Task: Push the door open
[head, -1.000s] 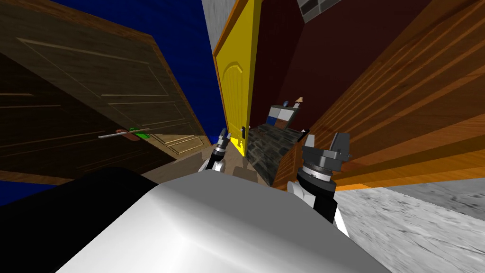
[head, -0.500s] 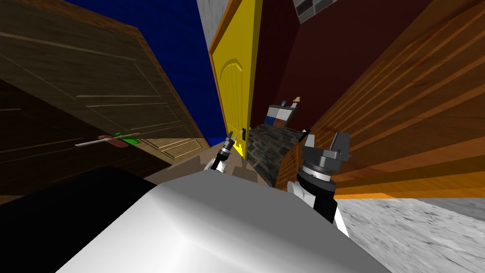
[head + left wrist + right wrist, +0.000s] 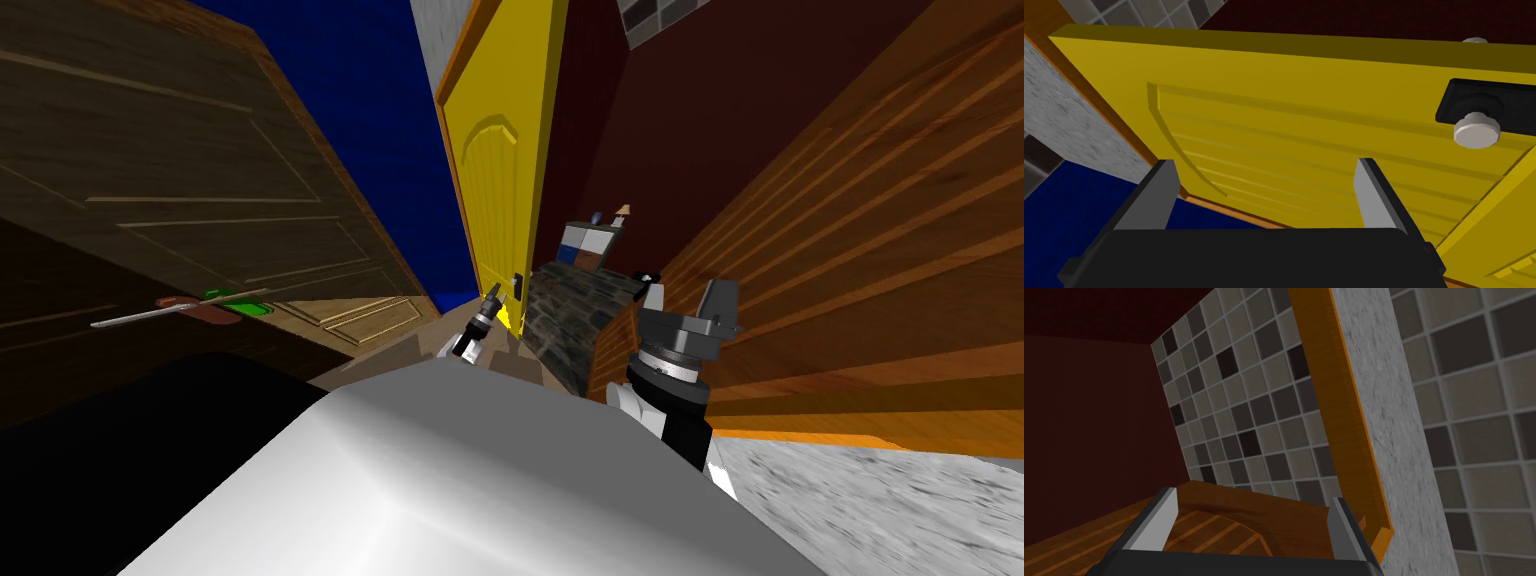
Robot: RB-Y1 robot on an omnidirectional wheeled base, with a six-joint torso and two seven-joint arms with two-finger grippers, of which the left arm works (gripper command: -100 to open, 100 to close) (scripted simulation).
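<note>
**Head view.** The yellow door stands ahead at centre and appears partly swung toward a dark red room. The left gripper sits low at the door's free edge. The right gripper hangs beside an orange-brown wooden door on the right. A dark brown door with a lever handle stands well apart on the left.

**Left wrist view.** The fingers stand apart and hold nothing. The ribbed yellow panel lies directly beyond them, but contact cannot be confirmed. A grey knob on a black plate sits past the outer side of one finger. The orange frame runs along the door's far side.

**Right wrist view.** The fingers stand apart and are empty. The wooden door's top edge lies well beyond them.

**Risks, as judged.**
- The thin blades may skid along the panel's ribs if the push is off-square, and lose the door.
- A drift toward the knob could snag a finger behind it.
- If the base advances, the right gripper could scrape the wooden door beside it.
- A blade that passes the free edge could jam between door and frame.
</note>
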